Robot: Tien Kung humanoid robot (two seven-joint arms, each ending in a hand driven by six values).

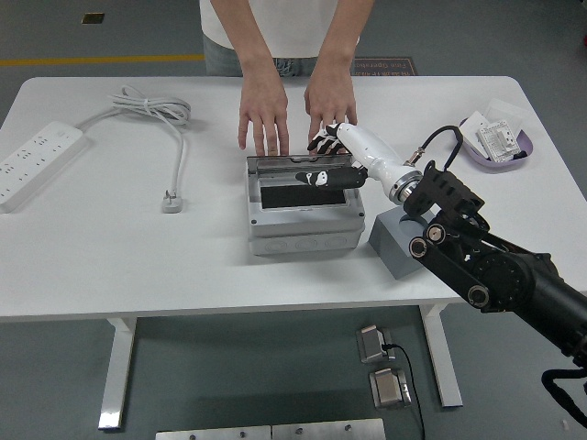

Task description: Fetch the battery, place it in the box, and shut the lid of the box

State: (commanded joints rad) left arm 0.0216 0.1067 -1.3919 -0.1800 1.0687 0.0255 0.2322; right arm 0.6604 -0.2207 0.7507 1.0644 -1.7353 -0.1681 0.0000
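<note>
Apparently we're at the closing step. Light grey plastic junction box (301,203) sits centre frame on the white desk (138,266); its clear hinged lid (298,163) is tipped forward, partway down, not yet shut. Dark rectangular recess inside the box is visible, but I can't make out a battery in it: black on black, too small to tell. So "fetch" and "place" can't be confirmed from this view; lid closure is what's left.

Robot's right hand (332,162), white shell with black fingers, rests on the lid's right end, fingers extended along it, pressing rather than grasping anything. Left arm isn't in frame.

Person at the top of the frame has both hands (263,117) flat on the desk just behind the box, seemingly steadying it.

Grey cube block with a round hole (396,247) is right of the box, partly covered by the black forearm. White power strip (37,163) and its cable at upper left, purple tray (503,139) of small parts at upper right, untouched.
</note>
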